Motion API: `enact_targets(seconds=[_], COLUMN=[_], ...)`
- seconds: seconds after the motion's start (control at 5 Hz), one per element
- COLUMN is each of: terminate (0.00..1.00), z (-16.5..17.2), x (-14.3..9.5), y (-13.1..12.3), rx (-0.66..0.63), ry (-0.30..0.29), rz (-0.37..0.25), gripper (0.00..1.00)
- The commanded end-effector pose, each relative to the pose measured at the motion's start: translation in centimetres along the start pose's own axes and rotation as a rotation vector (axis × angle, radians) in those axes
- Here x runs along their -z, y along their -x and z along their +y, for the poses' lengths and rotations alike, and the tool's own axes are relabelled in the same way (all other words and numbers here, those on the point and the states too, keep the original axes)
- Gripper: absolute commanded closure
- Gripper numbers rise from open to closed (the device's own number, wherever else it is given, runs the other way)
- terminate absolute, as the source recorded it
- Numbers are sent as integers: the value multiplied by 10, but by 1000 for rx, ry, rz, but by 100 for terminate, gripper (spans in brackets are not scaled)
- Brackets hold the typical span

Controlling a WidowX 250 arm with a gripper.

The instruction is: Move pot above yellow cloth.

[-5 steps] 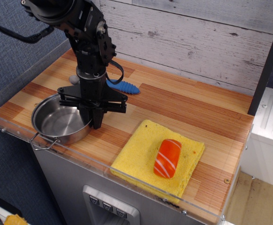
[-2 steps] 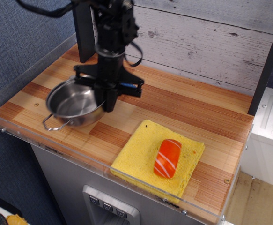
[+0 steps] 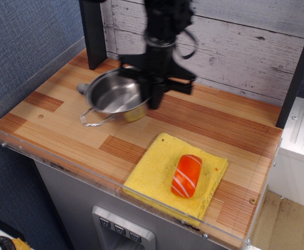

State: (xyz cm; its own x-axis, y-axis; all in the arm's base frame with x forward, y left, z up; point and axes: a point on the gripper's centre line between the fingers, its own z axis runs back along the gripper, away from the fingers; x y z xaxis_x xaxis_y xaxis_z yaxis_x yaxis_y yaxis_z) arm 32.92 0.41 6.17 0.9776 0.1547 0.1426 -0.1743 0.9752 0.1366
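Partway through, by the look of it. Lifted and carried: the pot (image 3: 116,97), pinched at its right rim by the gripper (image 3: 155,99), jaws closed on the metal edge. Hanging in the air over the wooden counter (image 3: 204,117), tilted so the open mouth faces partly toward the camera. Placed to the upper left of the yellow cloth (image 3: 157,172), near it but not over it. Not yet done: the travel to the spot beyond the cloth's far edge, toward the plank wall (image 3: 235,41), and the setting down. Probably less than half the job remaining, since the grasp and lift look secure but no release has taken place.

About the pot: small, shallow, round, made of bright stainless steel. Shiny inside, mirroring the light and dark of the room. One thin wire loop handle hanging off the lower left edge; the opposite handle hidden behind the gripper. Empty, as far as visible.

About the cloth: square, thick, spongy yellow, lying flat at the front right of the counter, close to the clear plastic edge guard (image 3: 52,159). Resting on its middle, an orange-and-white striped sushi toy (image 3: 186,175). Behind the pot, a small grey rounded bit, too hidden to name with confidence.
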Motion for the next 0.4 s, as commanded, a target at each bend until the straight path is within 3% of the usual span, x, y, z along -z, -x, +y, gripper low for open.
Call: enact_targets(seconds=[0.0,0.2], terminate=[0,0], z=[-49,-72], x=[-13,-6], y=[-20,-26], rx=[80,104], ry=[28,22], rz=[-73,-83], gripper=[100,100])
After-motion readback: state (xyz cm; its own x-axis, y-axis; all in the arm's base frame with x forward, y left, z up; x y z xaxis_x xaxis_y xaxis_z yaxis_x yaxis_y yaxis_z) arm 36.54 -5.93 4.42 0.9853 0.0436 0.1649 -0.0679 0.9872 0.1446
